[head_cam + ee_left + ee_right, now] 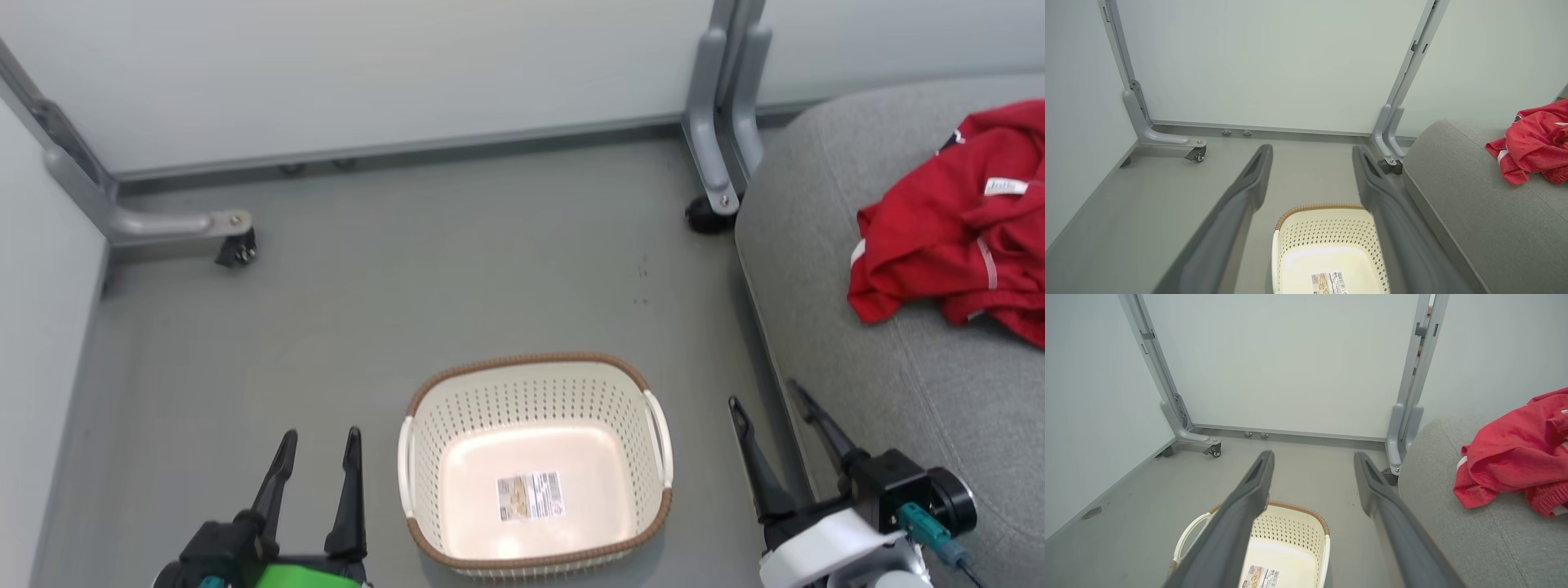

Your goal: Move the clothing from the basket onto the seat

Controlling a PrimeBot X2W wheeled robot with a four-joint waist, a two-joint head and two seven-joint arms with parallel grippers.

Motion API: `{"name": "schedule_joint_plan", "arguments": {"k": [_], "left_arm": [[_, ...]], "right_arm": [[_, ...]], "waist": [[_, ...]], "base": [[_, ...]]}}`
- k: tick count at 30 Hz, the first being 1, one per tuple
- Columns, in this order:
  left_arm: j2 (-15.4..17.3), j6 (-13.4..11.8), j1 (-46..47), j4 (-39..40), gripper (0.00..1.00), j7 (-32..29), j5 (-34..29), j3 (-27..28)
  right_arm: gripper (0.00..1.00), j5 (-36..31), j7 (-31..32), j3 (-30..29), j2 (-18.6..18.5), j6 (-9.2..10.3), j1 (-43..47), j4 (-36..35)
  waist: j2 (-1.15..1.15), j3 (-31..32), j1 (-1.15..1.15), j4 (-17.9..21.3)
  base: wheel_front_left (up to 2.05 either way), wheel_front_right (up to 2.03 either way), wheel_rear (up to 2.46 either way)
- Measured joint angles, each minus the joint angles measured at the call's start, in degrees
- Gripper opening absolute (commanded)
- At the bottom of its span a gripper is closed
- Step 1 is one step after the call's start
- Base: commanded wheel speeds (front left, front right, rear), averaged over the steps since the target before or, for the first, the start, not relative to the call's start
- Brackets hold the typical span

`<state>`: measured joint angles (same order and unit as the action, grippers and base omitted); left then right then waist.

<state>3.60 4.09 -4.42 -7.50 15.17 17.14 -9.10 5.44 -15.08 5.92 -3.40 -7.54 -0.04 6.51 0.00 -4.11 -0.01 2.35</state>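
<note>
The cream basket (629, 408) (1331, 228) (1294, 531) stands on the grey floor with only its bottom sticker inside. A heap of red clothing (955, 229) (1533, 145) (1515, 461) with white stripes and a small white label lies on the grey seat (882, 359) (1474, 212) (1474, 539) at the right. My left gripper (319, 441) (1311, 153) is open left of the basket, holding nothing. My right gripper (763, 394) (1312, 459) is open between the basket and the seat's edge, also holding nothing.
Pale partition panels stand behind and to the left on grey metal legs (718, 131) with castors (237, 245). One leg stands close to the seat's far corner. Grey floor (408, 286) stretches between the basket and the panels.
</note>
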Motion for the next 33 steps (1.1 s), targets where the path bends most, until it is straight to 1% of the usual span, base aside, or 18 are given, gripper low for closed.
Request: {"name": "schedule_joint_plan", "arguments": {"k": [5,14,21,28,29,33], "left_arm": [[-0.52,0.24,-4.3,1.15,1.0,0.0,-2.7,2.41],[-0.66,0.44,-8.3,1.9,1.0,0.0,-2.71,3.09],[-0.67,0.01,-9.33,1.87,1.0,0.0,-2.57,3.09],[-0.68,-0.16,-9.59,1.83,1.0,0.0,-2.85,3.11],[-0.68,-0.23,-9.59,1.67,0.0,0.01,-2.87,3.1],[-0.7,-0.23,-9.63,-0.49,0.0,0.0,-2.82,2.98]], "right_arm": [[1.0,0.05,-0.01,0.13,0.15,0.0,3.08,-1.15],[1.0,-0.41,-0.01,-1.04,0.38,0.0,6.63,-1.94],[1.0,-0.49,-0.01,-1.68,0.49,0.0,6.83,-2.09],[1.0,-0.76,-0.01,-1.99,0.54,0.0,7.34,-2.37],[0.0,-0.8,0.0,-1.97,0.56,-0.01,7.39,-2.22],[0.0,-0.78,0.01,-1.76,0.85,-0.01,8.25,-0.14]], "waist": [[0.0,4.62,0.0,-1.12],[0.0,9.74,0.0,-1.51],[0.0,11.31,0.0,-0.99],[0.0,11.36,0.0,-0.66],[0.0,11.34,0.0,-0.65],[0.0,11.34,0.0,-0.64]], "base": [[0.0,0.0,0.0],[0.0,0.0,0.0],[0.0,0.0,0.0],[0.0,0.0,0.0],[0.0,0.0,0.0],[0.0,0.0,0.0]]}}
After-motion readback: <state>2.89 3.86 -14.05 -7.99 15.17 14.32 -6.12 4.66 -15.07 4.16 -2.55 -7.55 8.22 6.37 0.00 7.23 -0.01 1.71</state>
